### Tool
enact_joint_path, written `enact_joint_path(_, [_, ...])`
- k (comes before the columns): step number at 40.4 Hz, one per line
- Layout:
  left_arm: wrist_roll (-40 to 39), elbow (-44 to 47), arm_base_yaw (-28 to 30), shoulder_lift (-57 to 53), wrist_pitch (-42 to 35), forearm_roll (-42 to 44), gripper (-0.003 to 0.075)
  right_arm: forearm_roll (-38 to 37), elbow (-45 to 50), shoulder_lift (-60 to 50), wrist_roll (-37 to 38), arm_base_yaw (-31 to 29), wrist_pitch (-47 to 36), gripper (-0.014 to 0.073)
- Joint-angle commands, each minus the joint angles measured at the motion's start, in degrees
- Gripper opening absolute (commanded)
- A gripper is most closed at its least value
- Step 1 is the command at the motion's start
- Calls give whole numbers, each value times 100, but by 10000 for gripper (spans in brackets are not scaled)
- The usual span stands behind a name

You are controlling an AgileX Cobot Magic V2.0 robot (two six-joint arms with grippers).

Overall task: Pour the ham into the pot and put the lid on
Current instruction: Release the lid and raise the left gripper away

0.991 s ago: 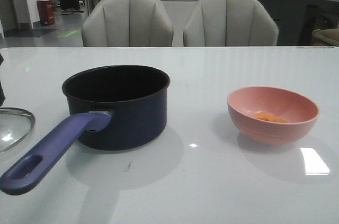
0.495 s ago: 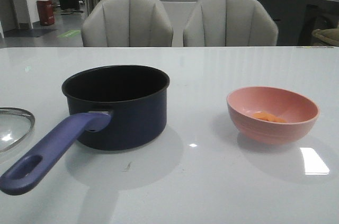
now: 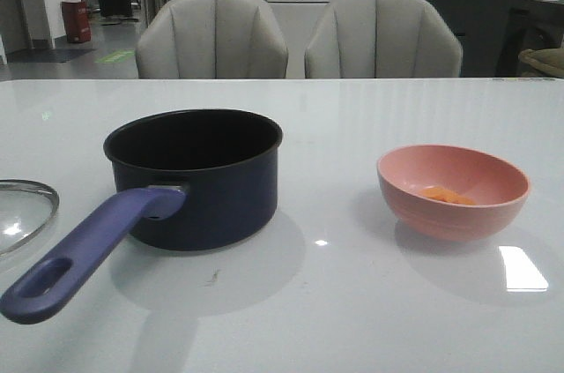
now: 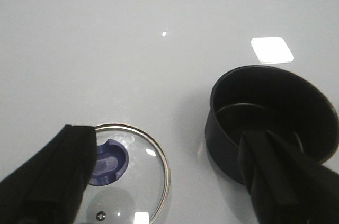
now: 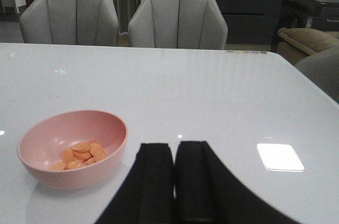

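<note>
Nothing is grasped yet, so the task looks to be at its very start, with the pour still to come. The ham (image 5: pixel 78 156) lies as a small heap of orange-pink slices in the pink bowl (image 3: pixel 454 190) on the right of the white counter (image 3: pixel 352 302). The saucepan (image 3: pixel 194 175) stands open and empty left of centre, its purple-blue handle (image 3: pixel 84 254) reaching toward the near left. The glass lid (image 4: pixel 124 181) lies flat on the counter at the far left edge of the front view, knob up, just beside the saucepan.

The left claw (image 4: pixel 169 181) hangs above, spread wide, one finger over the lid and the other over the saucepan. The right claw (image 5: pixel 175 181) is pressed narrow, fingers nearly touching, holding nothing, near the bowl.

The next move probably calls for the right claw to part and take the bowl's rim. Bowl and saucepan stand well apart, leaving open counter between them for carrying and tipping.
</note>
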Motion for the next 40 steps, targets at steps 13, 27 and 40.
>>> enact_joint_path(13, [0, 1015, -977, -3023, 69, 415, 584, -30, -24, -114, 6, -34, -486, 157])
enact_joint_path(27, [0, 1502, -1018, -3949, -375, 364, 585, -30, -24, -114, -1, -34, -642, 157])
enact_joint_path(40, [0, 1502, -1018, -3949, -308, 366, 585, -91, -1317, 612, 17, -28, -486, 157])
